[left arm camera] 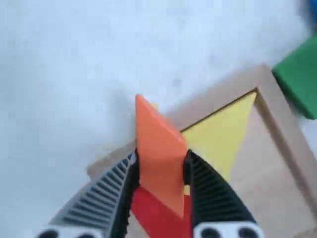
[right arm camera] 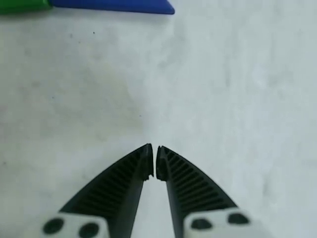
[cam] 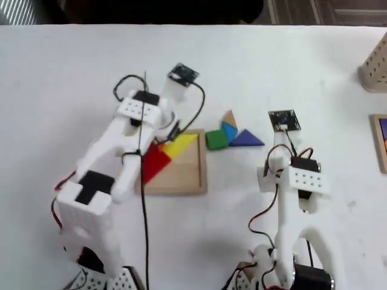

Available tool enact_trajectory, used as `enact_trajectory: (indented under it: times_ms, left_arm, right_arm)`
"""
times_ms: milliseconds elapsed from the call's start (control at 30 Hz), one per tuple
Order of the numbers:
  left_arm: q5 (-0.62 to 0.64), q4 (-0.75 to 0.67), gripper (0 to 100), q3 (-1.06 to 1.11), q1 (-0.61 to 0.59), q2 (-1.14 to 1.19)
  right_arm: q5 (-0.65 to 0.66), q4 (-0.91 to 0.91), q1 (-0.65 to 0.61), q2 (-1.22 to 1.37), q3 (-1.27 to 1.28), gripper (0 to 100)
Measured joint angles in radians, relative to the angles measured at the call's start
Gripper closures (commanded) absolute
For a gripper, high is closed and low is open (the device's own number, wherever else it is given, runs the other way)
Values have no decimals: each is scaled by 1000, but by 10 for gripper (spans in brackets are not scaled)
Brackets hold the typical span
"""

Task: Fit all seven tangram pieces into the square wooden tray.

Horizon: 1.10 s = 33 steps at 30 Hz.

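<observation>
My left gripper (left arm camera: 161, 171) is shut on an orange parallelogram (left arm camera: 158, 148), held on edge above the far left corner of the square wooden tray (cam: 176, 190). A yellow triangle (cam: 183, 144) and a red triangle (cam: 155, 164) lie inside the tray. Just right of the tray sit a green square (cam: 216, 139), a light blue piece (cam: 228, 131), a tan triangle (cam: 229, 117) and a dark blue triangle (cam: 247, 139). My right gripper (right arm camera: 153, 156) is shut on nothing, low over bare table short of the dark blue triangle (right arm camera: 114, 5).
A wooden pegboard block (cam: 375, 69) stands at the far right. A second framed board (cam: 379, 142) lies at the right edge. Black cables trail off both arms. Open white table lies in front of the tray and behind the loose pieces.
</observation>
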Motion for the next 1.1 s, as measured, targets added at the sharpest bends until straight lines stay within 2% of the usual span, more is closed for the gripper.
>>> enact_trajectory:
  times_ms: [100, 200, 333, 433, 633, 800, 1100]
  left_arm:
    - [95, 0, 980, 14, -2, -2]
    - [249, 5, 980, 25, -8, -2]
    - [512, 97, 980, 23, -31, -5]
    - [649, 218, 980, 8, -32, -32]
    - [733, 450, 979, -8, 25, -150]
    - [760, 451, 976, -8, 49, -187]
    - [764, 387, 976, -8, 176, -187]
  right_arm:
    - [0, 0, 0, 0, 0, 978]
    - [0, 0, 0, 0, 0, 978]
    - [0, 0, 0, 0, 0, 978]
    - [0, 0, 0, 0, 0, 978]
    - [0, 0, 0, 0, 0, 978]
    - [0, 0, 0, 0, 0, 978]
    - [0, 0, 0, 0, 0, 978]
